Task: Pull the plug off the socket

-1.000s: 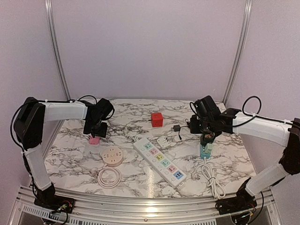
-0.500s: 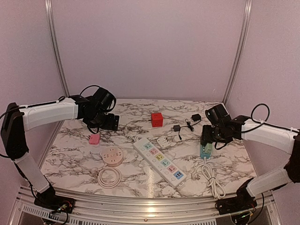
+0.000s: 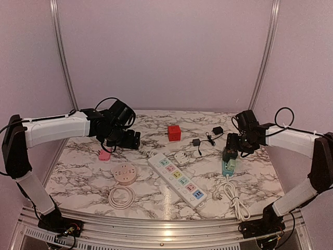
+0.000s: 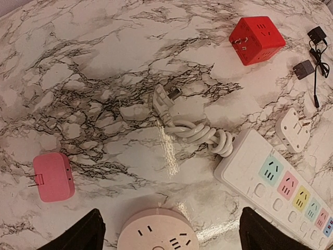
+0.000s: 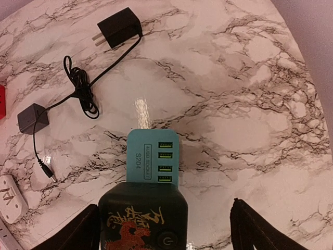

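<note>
A black cube plug [image 5: 143, 219] with a gold dragon print sits on a teal USB socket [image 5: 153, 156], which lies flat at the table's right [image 3: 228, 166]. My right gripper [image 5: 166, 232] hangs open over it, its fingers [image 5: 250, 232] either side of the cube; the right finger is clearly apart from it. My left gripper [image 4: 169, 237] is open above a round pinkish socket [image 4: 156, 232], holding nothing. A pink plug [image 4: 52, 177] lies loose on the marble to the left [image 3: 104, 155].
A long white power strip [image 3: 179, 178] with coloured outlets lies diagonally mid-table, its coiled cord [image 4: 190, 127] behind it. A red cube socket [image 3: 174, 133], a white adapter [image 3: 181, 157], a black charger [image 5: 119, 23] with cord and white cables [image 3: 234, 197] lie around.
The left arm has moved right, away from the pink plug lying on the table, with its jaws wider. The right gripper has opened around the black cube and its arm has drawn back rightward.
</note>
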Controlling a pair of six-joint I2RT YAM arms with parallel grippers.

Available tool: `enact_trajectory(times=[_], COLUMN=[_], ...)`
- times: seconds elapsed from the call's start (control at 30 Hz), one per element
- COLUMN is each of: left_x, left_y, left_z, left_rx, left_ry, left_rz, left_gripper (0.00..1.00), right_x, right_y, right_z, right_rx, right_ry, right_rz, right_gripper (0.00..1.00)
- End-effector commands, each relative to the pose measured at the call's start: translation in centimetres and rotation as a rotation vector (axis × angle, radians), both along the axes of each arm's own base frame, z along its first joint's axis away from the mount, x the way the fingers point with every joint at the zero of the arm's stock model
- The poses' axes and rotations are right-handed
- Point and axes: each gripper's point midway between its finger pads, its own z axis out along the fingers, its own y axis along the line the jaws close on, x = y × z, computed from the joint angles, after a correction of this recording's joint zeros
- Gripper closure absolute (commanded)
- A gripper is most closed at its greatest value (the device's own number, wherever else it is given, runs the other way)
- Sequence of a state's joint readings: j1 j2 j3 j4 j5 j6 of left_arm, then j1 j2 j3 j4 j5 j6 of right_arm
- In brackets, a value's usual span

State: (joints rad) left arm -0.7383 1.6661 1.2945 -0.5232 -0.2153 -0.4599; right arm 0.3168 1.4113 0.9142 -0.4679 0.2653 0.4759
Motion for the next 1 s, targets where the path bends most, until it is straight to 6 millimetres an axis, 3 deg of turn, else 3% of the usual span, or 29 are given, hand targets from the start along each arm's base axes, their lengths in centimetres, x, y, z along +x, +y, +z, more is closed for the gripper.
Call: enact_trajectory(times=[0.0, 0.17, 0.43, 0.53, 0.73, 0.97], left_x=[-0.8, -0.9, -1.3, -1.5, -1.9, -2.4], left_y=[-0.8, -1.4, -2.1, -2.2, -3.0, -4.6], left_z=[0.0, -0.2, -0.2, -0.3, -0.6, -1.0], left_rx=[-0.029, -0.039, -0.062, -0.075, -0.12, -0.202], left_ry=[0.007, 0.014, 0.025, 0.03, 0.05, 0.089], left_rz=[-0.016, -0.029, -0.044, -0.047, -0.058, -0.086], left_gripper=[0.08, 0.08, 0.08, 0.08, 0.08, 0.08], right_x=[1.2, 1.2, 1.3, 1.2, 1.0, -0.6], right_y=[1.7, 2.9, 5.2, 6.7, 11.2, 18.1], right_z=[0.8, -0.4, -2.6, -2.9, -2.5, -1.9], right_rx=[0.02, 0.01, -0.018, -0.016, 0.015, -0.007], right_ry=[-0.015, 0.017, 0.084, 0.092, 0.075, 0.034], right_rz=[0.072, 0.111, 0.182, 0.229, 0.37, 0.612], right_gripper=[0.17, 0.17, 0.4, 0.54, 0.69, 0.72])
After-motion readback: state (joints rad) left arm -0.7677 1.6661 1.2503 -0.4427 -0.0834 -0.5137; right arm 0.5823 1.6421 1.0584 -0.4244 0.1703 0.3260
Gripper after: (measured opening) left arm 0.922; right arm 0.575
